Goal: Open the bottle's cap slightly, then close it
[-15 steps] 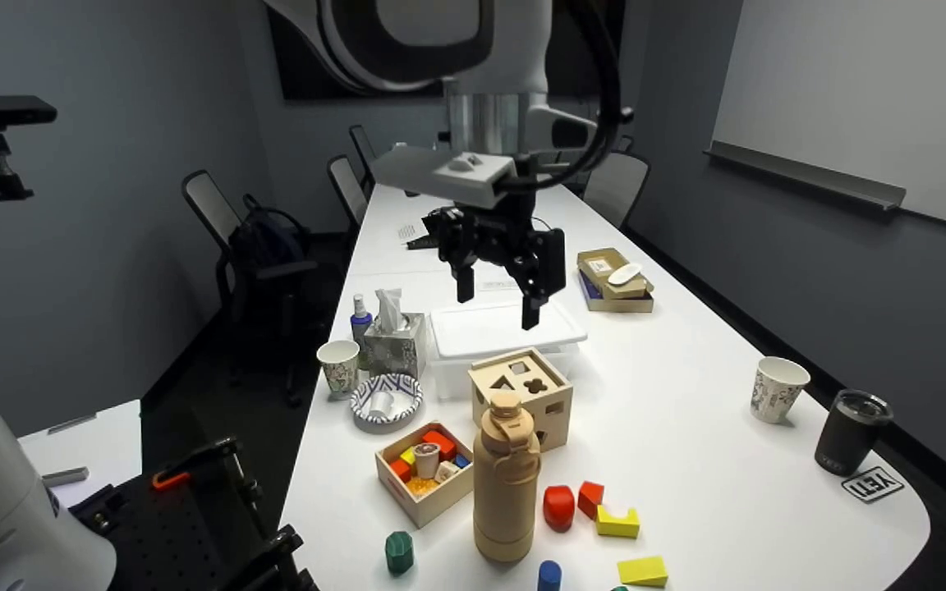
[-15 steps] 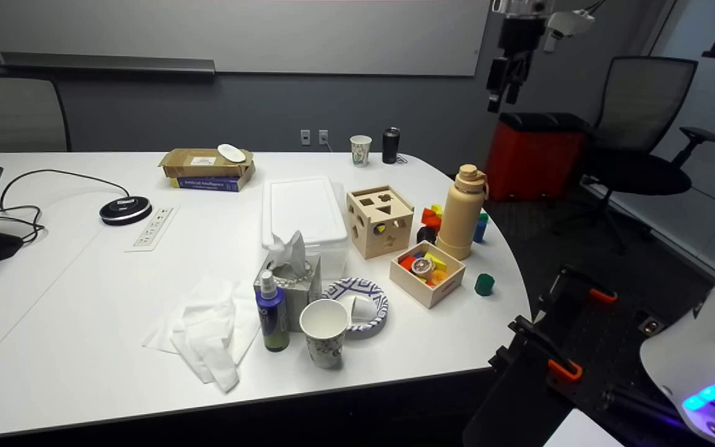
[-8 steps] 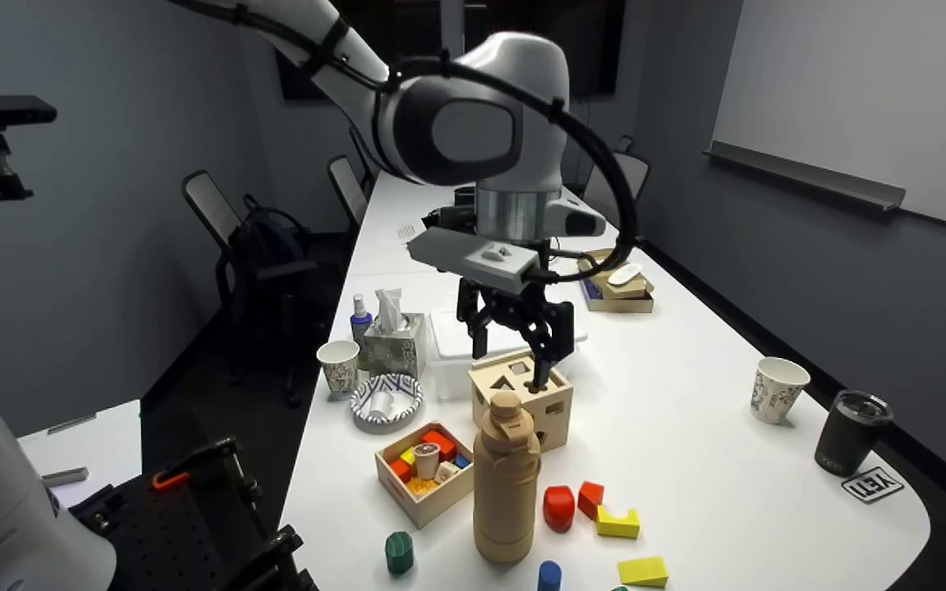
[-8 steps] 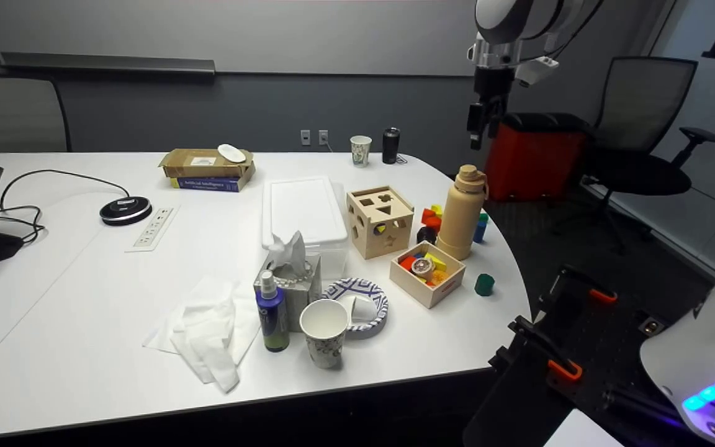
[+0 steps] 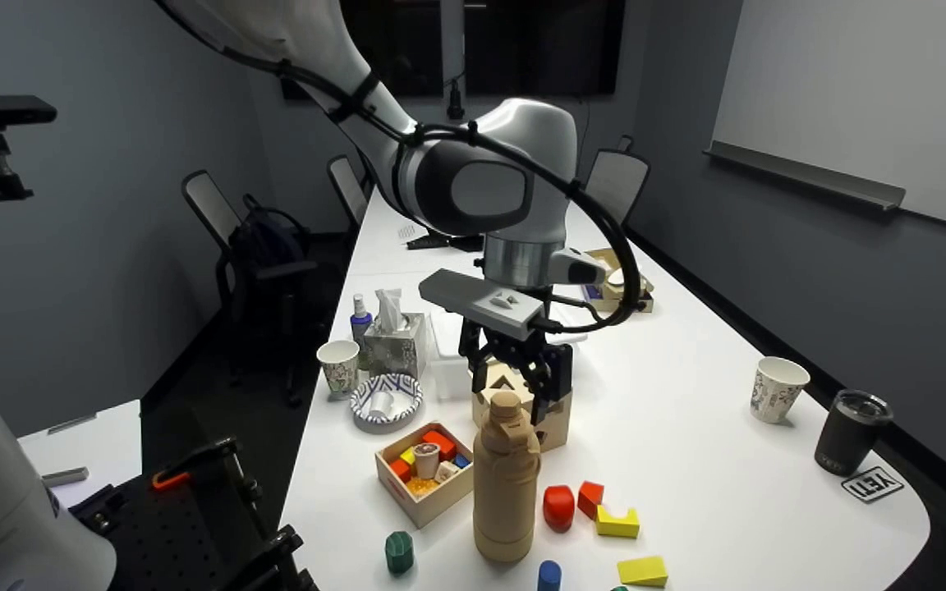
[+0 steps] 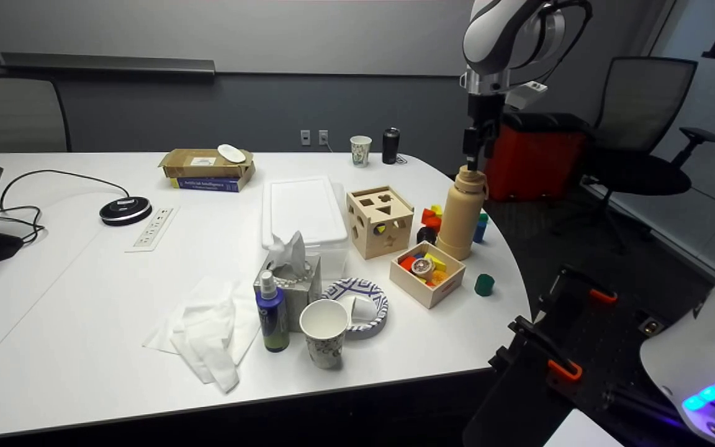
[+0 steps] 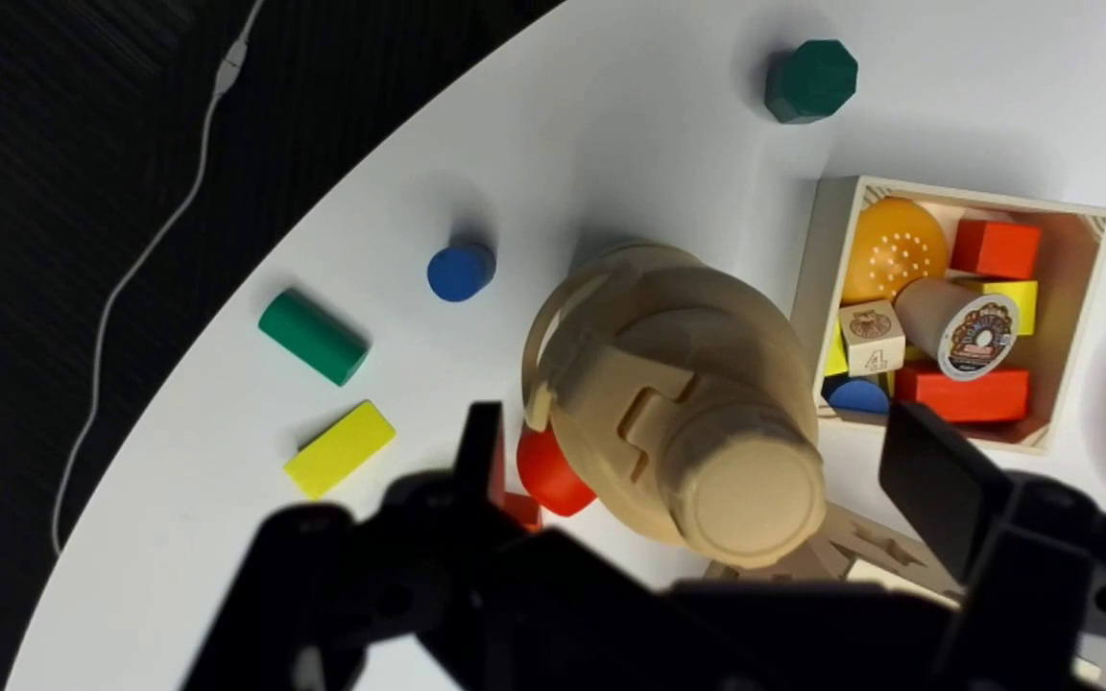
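The tan-brown bottle (image 5: 506, 501) stands upright near the rounded end of the white table; it also shows in an exterior view (image 6: 458, 220) and in the wrist view (image 7: 687, 297). Its round tan cap (image 7: 753, 494) is on top and also shows in an exterior view (image 5: 507, 404). My gripper (image 5: 509, 398) points down at about the cap's height. In the wrist view the gripper (image 7: 707, 441) is open, with the cap between its fingers and a visible gap on each side. In an exterior view a fingertip overlaps the cap's top; whether they touch cannot be told.
A wooden box with cut-out holes (image 6: 380, 223) stands beside the bottle. A small wooden tray (image 6: 414, 287) of blocks is close by. Loose blocks, including red (image 5: 558, 507), yellow (image 5: 643, 571) and green (image 5: 399, 552), lie around the bottle. A white lidded bin (image 6: 305, 208) stands behind.
My arm has come down, and the gripper has dropped from high above the table to the bottle's top. The fingers have stayed open. The bottle has not moved.
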`<action>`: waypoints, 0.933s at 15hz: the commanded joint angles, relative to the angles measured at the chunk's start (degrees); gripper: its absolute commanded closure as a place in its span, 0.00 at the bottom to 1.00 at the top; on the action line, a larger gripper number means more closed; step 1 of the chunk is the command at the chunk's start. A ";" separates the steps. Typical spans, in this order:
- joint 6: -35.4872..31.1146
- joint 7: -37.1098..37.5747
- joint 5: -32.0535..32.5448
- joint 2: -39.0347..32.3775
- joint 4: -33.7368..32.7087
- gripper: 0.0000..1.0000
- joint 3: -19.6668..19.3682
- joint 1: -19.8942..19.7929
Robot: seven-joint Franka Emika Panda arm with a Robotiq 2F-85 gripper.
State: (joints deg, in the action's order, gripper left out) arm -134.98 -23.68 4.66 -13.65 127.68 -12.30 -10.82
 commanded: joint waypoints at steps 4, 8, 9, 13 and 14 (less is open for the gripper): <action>-1.41 1.12 0.40 -2.42 -1.40 0.00 2.22 -0.87; -2.16 1.42 0.89 -3.29 -1.80 0.32 2.74 -0.75; -2.54 1.59 1.04 -3.47 -1.87 0.42 2.78 -0.72; -4.21 1.69 1.55 -3.68 -1.86 0.71 2.94 -0.66; -4.51 1.64 1.68 -3.62 -1.83 0.79 3.00 -0.63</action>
State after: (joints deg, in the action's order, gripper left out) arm -137.93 -23.32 5.18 -16.85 126.33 -10.05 -10.84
